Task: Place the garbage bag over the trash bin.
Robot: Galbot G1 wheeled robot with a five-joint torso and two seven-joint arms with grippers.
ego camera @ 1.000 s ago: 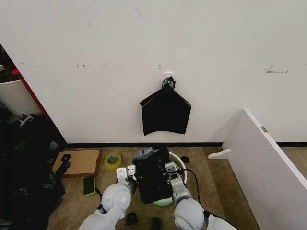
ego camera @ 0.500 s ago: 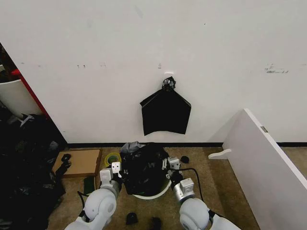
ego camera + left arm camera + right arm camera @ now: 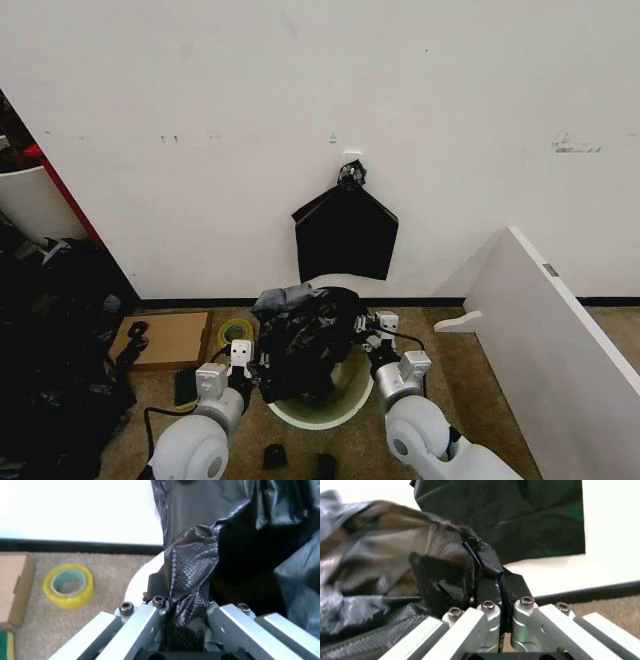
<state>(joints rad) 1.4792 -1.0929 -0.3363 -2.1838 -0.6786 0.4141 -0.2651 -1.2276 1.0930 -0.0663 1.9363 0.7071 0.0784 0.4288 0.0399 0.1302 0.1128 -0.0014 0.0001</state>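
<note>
A white wall (image 3: 200, 90) with a dark skirting strip rises behind a patch of tan carpet (image 3: 450, 400), and at its foot stands the trash bin (image 3: 315, 412), one cream-white bucket with its near rim bare. Directly above the bin's mouth billows the garbage bag (image 3: 305, 335), one crinkled black sack held up and stretched from two sides, likely so its opening can come down around the rim. The left gripper (image 3: 245, 368), just left of the bin, is pinched tight on a fold of the film. The right gripper (image 3: 372, 335), just right of the bin, is likewise clamped on the bag's opposite edge. On the wall above the bin hangs one flat black bag (image 3: 345, 235) knotted at its top. Left of the bin lie one yellow-green tape roll (image 3: 235, 331) and one cardboard box (image 3: 165, 338).
</note>
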